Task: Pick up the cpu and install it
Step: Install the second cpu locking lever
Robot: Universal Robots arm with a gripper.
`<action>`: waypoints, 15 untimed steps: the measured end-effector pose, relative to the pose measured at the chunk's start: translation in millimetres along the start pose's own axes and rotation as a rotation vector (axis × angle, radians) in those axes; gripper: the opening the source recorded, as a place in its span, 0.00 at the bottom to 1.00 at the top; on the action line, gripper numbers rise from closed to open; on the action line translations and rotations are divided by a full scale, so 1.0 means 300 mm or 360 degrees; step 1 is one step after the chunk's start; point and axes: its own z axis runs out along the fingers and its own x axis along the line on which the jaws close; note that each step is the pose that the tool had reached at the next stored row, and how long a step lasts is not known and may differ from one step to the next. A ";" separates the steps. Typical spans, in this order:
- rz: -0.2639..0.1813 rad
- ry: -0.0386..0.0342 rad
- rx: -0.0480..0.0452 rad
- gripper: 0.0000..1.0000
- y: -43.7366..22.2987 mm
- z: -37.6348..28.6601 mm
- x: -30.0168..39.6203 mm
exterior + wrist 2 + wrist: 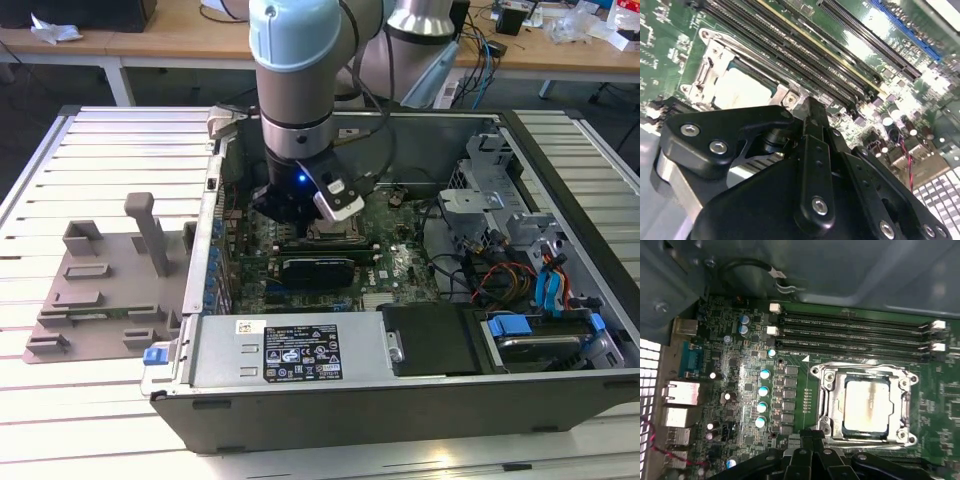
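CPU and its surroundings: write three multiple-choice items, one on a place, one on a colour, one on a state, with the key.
1. Where does the cpu lie?
A. On the grey fixture outside the case
B. In the metal-framed socket on the motherboard
C. On top of the power supply

2. What colour are the latches at the ends of the memory slots?
A. Red
B. Yellow
C. White

3. In what state is the computer case?
A. Open, with its inside exposed
B. Closed by a side panel
C. Covered with a cloth

Key:
1 B: in the first wrist view the silver top sits inside the socket's frame.
2 C: the small tabs at the slot ends show white.
3 A: the exterior view looks straight onto the board and cables.
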 end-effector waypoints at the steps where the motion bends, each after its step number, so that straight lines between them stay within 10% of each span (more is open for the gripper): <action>1: 0.0000 0.0005 0.0009 0.11 0.000 -0.004 -0.008; 8: 0.0003 0.0071 0.0072 0.11 0.015 0.001 -0.104; 13: 0.0004 0.0102 0.0102 0.11 0.080 0.012 -0.178; 15: 0.0004 0.0110 0.0122 0.11 0.106 -0.015 -0.203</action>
